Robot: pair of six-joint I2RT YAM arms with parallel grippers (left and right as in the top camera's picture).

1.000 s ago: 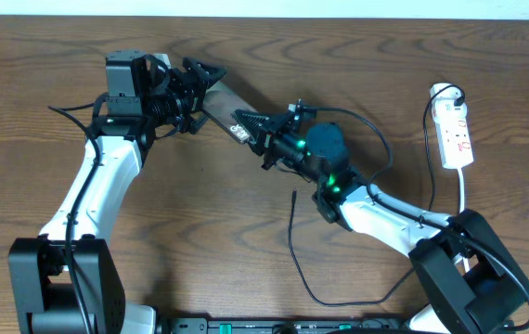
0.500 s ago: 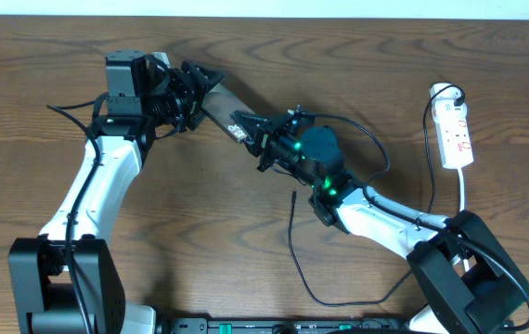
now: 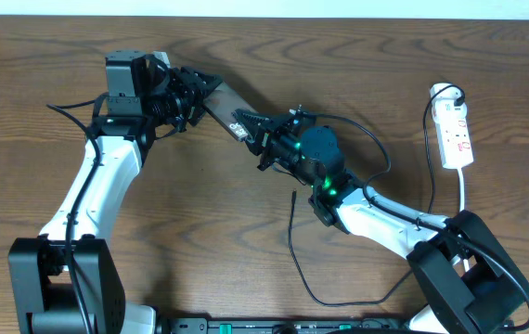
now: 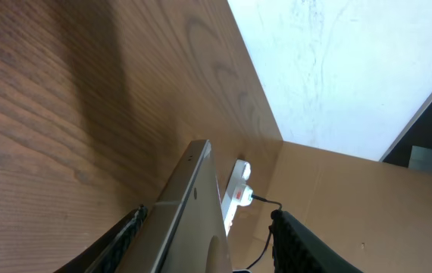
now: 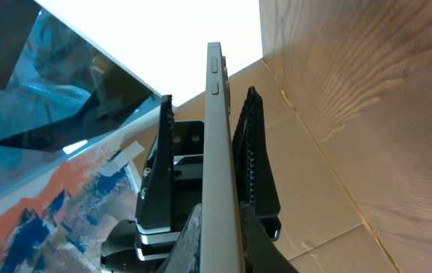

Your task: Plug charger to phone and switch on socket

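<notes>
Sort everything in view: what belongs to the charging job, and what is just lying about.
Job: phone, held up between the two arms; charger, loose on the table; socket, at the right side.
Lying about: nothing else seen on the table; cardboard beyond its edge.

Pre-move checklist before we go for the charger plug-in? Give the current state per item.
1. Hold on phone by left gripper: not yet, still closing.
2. Clamp of right gripper on the phone's other end: ok.
3. Tip of charger in the fingers: not ok, it lies loose on the table.
4. One gripper free to fetch it: not ok, both are at the phone.
5. Switch on socket on: cannot tell, too small.
</notes>
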